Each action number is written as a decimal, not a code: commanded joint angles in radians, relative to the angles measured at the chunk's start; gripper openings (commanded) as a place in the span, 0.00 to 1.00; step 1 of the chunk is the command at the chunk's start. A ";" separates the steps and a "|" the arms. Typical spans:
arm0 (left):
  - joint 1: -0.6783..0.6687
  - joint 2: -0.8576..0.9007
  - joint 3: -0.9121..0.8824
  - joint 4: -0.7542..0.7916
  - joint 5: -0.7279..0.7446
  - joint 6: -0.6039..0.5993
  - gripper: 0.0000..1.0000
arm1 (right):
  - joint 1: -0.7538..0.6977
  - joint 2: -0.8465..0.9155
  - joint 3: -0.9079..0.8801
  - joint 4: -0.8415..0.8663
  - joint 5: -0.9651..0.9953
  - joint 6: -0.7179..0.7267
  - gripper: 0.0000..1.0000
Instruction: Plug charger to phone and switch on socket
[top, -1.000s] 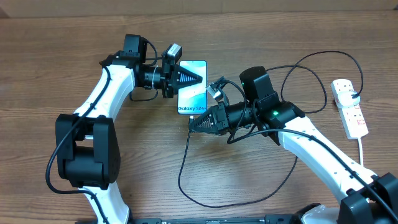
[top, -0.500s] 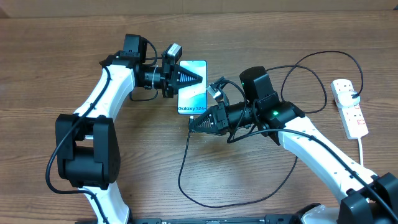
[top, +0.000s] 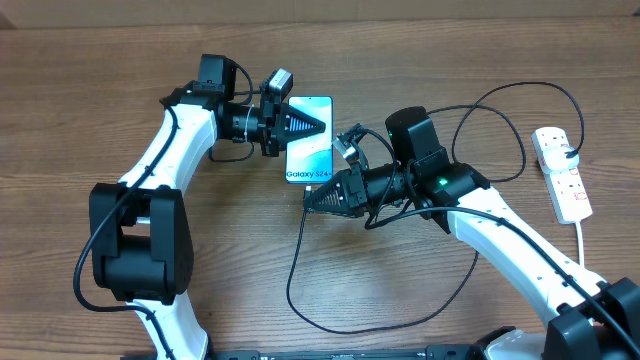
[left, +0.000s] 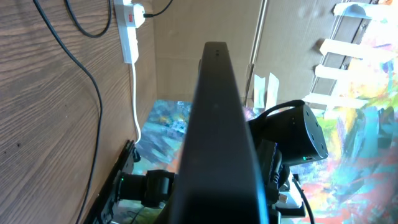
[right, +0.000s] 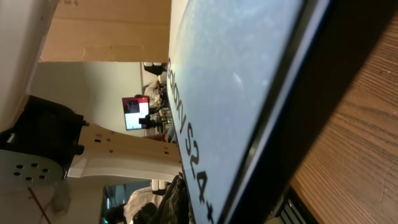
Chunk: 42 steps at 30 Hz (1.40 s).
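Phone (top: 312, 150) is held screen-up above mid-table (top: 80, 90), long axis running away from the robot, "Galaxy S24" end nearest, left gripper (top: 322, 124) over its far half and right gripper (top: 308, 198) at its near edge, both jaws closed, bare wood left, socket (top: 562, 175) well right.

Soft, even light from above washes the wooden surface (top: 80, 90) in the crisp overhead view, shadows faint and short. From the left wrist, a dark slab (left: 217, 137) looms blurred mid-frame, background colours smearing at right. From the right wrist, the phone (right: 230, 81) screen glows pale, its lower edge soft.
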 joint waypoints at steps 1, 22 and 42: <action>-0.012 -0.016 0.013 0.005 0.049 0.023 0.04 | 0.011 -0.010 0.026 0.003 -0.023 0.013 0.04; -0.012 -0.016 0.013 0.037 0.049 -0.008 0.04 | 0.011 -0.010 0.026 0.011 -0.006 0.013 0.04; -0.012 -0.016 0.013 0.038 0.050 0.009 0.04 | 0.002 -0.010 0.026 0.026 -0.009 0.035 0.04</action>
